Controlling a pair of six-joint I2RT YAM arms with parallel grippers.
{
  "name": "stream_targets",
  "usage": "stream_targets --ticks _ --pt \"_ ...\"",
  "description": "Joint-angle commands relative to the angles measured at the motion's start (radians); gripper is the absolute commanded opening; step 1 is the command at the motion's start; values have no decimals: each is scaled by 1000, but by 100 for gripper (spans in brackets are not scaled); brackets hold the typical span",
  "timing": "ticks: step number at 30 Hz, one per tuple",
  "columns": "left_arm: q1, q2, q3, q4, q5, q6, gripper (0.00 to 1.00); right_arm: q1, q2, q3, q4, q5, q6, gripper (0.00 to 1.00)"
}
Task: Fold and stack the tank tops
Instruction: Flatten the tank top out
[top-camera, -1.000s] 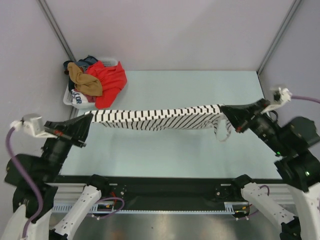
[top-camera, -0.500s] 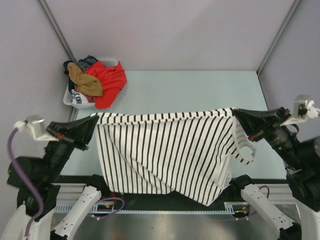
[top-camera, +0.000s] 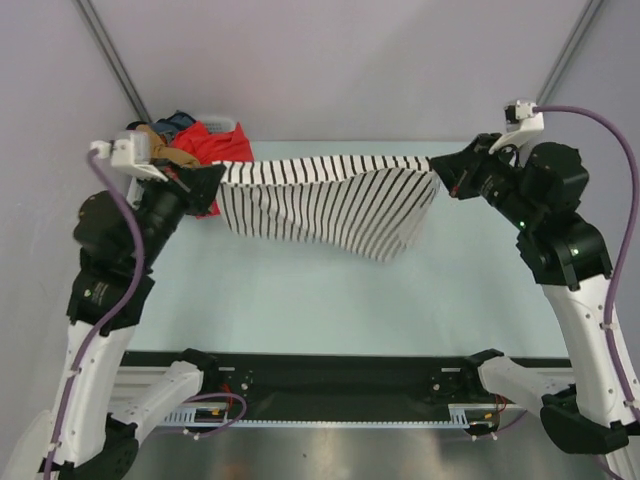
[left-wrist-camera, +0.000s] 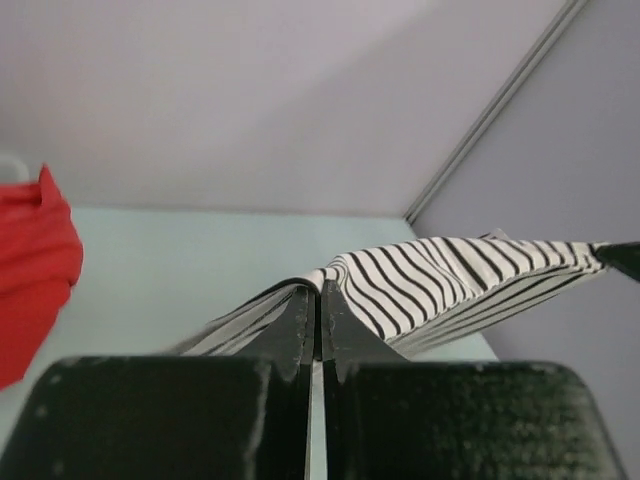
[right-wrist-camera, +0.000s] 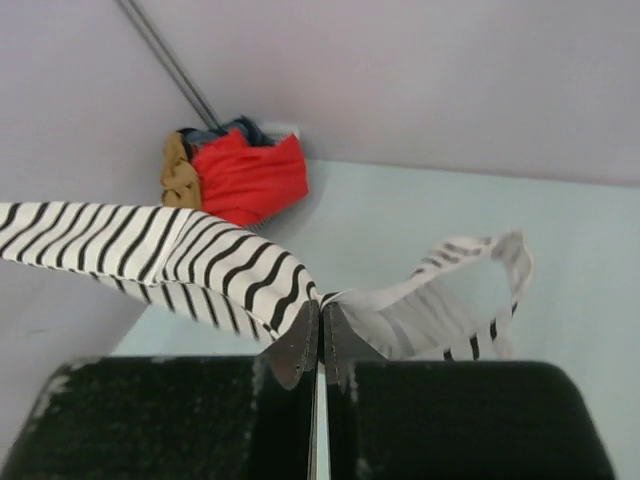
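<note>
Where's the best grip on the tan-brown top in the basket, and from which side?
Probably its raised crumple: the tan-brown top is bunched on the heap in the laundry basket, beside the red garment, no flat edge showing. Come down from above, fingers straddling a fold. The left gripper is nearer, but it and the right gripper are shut on the striped tank top.

A red garment (top-camera: 215, 145) hides most of the laundry basket (top-camera: 225, 121); striped tank top (right-wrist-camera: 150, 250) runs off right-wrist view's left edge.

Left pincer (top-camera: 217, 176), right pincer (top-camera: 436, 171) clamped, raised apart.
</note>
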Motion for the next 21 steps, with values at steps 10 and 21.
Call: stream_targets --ticks 10,21 --pt "4 -366 8 -19 25 -51 0 -4 -345 -8 15 -259 28 0" --pt "4 -449 -104 -82 -11 -139 0 -16 -369 37 -183 -195 22 0"
